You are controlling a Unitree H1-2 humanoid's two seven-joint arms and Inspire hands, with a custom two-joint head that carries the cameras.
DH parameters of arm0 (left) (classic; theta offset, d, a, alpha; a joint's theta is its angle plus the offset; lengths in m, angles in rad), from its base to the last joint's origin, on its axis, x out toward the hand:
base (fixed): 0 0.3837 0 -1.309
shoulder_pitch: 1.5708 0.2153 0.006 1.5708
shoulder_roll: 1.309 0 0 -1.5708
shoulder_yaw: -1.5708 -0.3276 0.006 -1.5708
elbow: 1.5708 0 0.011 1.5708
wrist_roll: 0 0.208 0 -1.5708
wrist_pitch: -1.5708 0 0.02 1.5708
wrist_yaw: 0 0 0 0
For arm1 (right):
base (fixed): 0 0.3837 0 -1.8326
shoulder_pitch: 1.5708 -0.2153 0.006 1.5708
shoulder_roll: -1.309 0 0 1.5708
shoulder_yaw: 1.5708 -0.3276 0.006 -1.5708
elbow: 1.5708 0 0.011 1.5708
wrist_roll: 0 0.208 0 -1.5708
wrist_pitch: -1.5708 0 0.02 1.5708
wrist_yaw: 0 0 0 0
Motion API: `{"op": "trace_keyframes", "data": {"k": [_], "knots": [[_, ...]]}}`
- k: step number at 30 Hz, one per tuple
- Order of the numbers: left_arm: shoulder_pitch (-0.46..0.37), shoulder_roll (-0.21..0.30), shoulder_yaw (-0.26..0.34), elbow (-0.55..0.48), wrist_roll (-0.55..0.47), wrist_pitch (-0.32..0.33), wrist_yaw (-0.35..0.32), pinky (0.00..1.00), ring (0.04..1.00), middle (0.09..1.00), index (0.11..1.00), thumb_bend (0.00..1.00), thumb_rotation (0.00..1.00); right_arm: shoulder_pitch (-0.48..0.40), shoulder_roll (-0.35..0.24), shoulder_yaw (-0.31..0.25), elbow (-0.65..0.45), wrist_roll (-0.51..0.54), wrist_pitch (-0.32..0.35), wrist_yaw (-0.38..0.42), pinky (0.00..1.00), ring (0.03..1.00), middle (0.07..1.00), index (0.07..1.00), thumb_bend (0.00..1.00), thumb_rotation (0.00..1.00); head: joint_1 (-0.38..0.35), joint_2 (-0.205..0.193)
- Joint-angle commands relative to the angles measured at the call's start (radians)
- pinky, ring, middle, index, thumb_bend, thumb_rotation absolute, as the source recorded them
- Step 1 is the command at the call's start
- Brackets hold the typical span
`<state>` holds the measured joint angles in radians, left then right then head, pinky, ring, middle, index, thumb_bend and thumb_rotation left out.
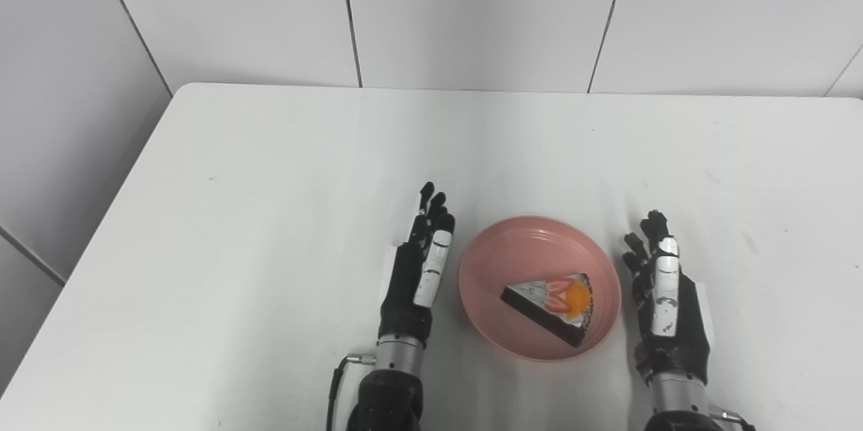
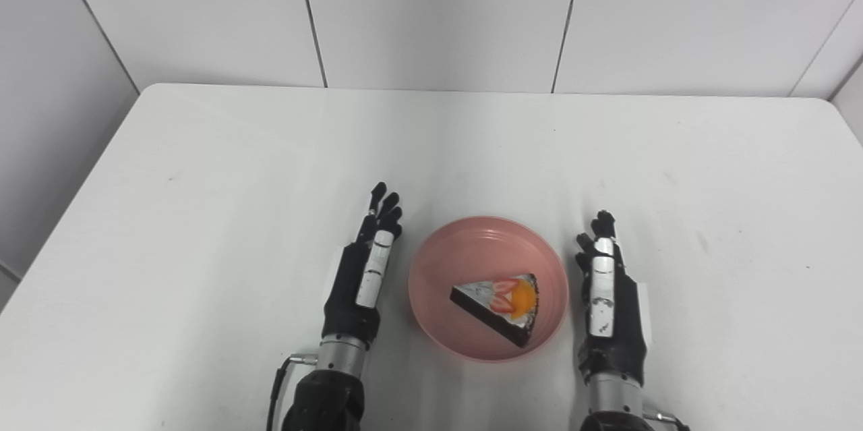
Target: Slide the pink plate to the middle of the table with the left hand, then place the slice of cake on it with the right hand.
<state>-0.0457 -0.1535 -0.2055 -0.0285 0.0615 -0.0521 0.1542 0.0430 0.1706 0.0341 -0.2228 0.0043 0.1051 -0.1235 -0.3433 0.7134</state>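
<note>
Nearest the camera, two forearms are entering from the bottom edge. The left hand (image 1: 417, 276) is lying edge-on just left of the pink plate (image 1: 485, 262), fingers extended forward, holding nothing; the right hand (image 1: 664, 299) is lying likewise just right of it, fingers straight and empty. Between them, the plate is sitting on the white table (image 1: 270, 181) near its front middle, and the slice of cake (image 1: 551, 306), topped with strawberry and orange fruit, is resting inside the plate. Beyond, the panelled wall (image 1: 472, 13) is rising behind the table.
</note>
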Motion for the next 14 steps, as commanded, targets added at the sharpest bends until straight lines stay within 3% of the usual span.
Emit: {"op": "trace_keyframes", "data": {"k": [1,5,14], "knots": [[-0.006,0.002,0.014,-0.027,0.012,0.007,-0.011,0.97,0.937,0.946,0.972,0.63,0.89,-0.005,0.041,0.027,0.019,-0.010,-0.046,-0.002,0.96,0.935,0.972,0.970,0.82,1.00,-0.003,-0.001],[-0.019,0.002,0.036,-0.020,-0.021,0.004,-0.037,0.96,0.934,0.943,0.969,0.62,0.87,-0.010,0.056,0.052,0.051,-0.046,-0.095,-0.031,0.93,0.928,0.979,0.985,0.78,1.00,-0.027,-0.011],[-0.012,-0.003,0.050,-0.009,-0.024,-0.005,-0.068,0.98,0.950,0.964,0.988,0.64,0.88,-0.018,0.057,0.073,0.083,-0.067,-0.136,-0.066,0.91,0.916,0.976,0.977,0.80,1.00,-0.032,-0.014]]}}
